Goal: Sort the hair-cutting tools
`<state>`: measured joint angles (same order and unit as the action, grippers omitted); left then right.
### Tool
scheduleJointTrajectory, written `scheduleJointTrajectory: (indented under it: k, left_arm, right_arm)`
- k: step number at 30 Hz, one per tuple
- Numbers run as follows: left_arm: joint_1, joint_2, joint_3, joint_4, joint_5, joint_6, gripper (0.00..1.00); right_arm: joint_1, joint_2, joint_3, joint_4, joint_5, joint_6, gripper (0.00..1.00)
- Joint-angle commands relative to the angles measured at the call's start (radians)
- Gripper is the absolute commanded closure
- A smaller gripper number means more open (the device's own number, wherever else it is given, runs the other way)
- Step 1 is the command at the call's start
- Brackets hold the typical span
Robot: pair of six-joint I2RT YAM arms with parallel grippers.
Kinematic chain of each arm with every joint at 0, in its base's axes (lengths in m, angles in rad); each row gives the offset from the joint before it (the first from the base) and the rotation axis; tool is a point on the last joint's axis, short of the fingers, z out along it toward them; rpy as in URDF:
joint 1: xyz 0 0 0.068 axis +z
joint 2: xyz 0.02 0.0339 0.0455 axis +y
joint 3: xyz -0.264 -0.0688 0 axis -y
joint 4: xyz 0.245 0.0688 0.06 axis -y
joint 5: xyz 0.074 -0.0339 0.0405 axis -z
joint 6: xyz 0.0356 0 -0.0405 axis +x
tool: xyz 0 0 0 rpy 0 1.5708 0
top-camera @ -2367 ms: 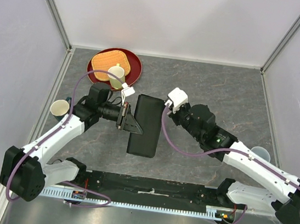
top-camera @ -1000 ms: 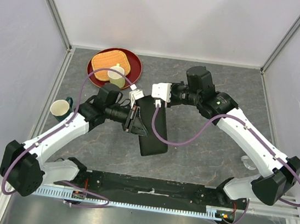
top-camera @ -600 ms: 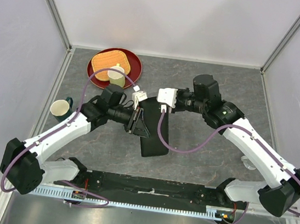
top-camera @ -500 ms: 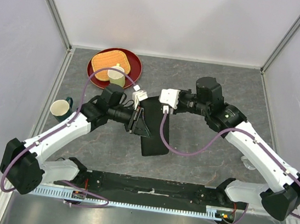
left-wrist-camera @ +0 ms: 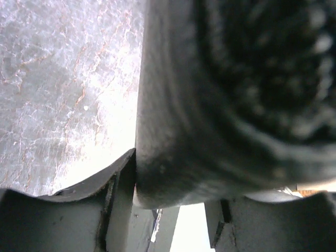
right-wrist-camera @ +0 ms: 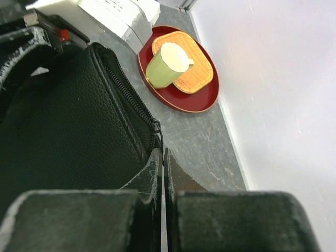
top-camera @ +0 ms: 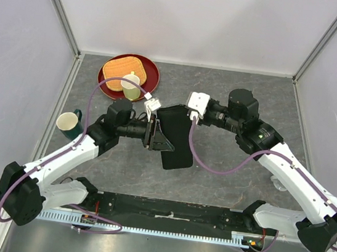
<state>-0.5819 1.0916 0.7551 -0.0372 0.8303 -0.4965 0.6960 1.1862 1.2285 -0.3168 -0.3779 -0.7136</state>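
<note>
Obs: right gripper [right-wrist-camera: 160,153] has its fingers pressed together, pinching the zip pull [right-wrist-camera: 156,127] at the far corner of the black zip case [top-camera: 174,136]. The left gripper [top-camera: 153,136] straddles the case's left edge; clamped or slack, cannot tell.

Step, as judged: unzip. Draw along the zipper track, not upward, while the left braces firmly.

The combs and scissors are not visible, presumably inside the case between both grippers.
</note>
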Motion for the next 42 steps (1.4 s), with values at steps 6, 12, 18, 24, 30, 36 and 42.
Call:
scheduleJointTrajectory:
  k: [6, 12, 18, 24, 30, 36, 42]
  left_arm:
    - [-0.003, -0.071, -0.094, 0.422, -0.1, -0.169, 0.41]
    - [-0.003, -0.117, -0.137, 0.485, -0.187, -0.145, 0.51]
    - [-0.003, -0.136, -0.128, 0.439, -0.197, -0.105, 0.98]
    - [-0.003, -0.113, 0.018, 0.081, -0.137, -0.021, 0.98]
    - [-0.003, -0.09, 0.148, -0.229, -0.123, 0.085, 0.98]
    - [-0.001, -0.006, 0.227, -0.414, -0.077, 0.171, 0.98]
    - [-0.016, 0.066, 0.22, -0.458, -0.057, 0.208, 0.98]
  right_arm:
    - [-0.003, -0.028, -0.044, 0.214, -0.044, 0.227, 1.0]
    - [-0.003, -0.019, -0.044, 0.223, -0.035, 0.286, 1.0]
    - [-0.003, -0.007, -0.038, 0.19, -0.016, 0.289, 1.0]
    - [-0.003, -0.039, -0.073, 0.148, 0.04, 0.024, 1.0]
    - [-0.003, -0.027, 0.006, 0.075, 0.111, -0.158, 1.0]
    - [0.007, 0.039, 0.115, -0.019, 0.07, -0.254, 1.0]
    - [0.026, 0.079, 0.16, -0.036, 0.048, -0.313, 1.0]
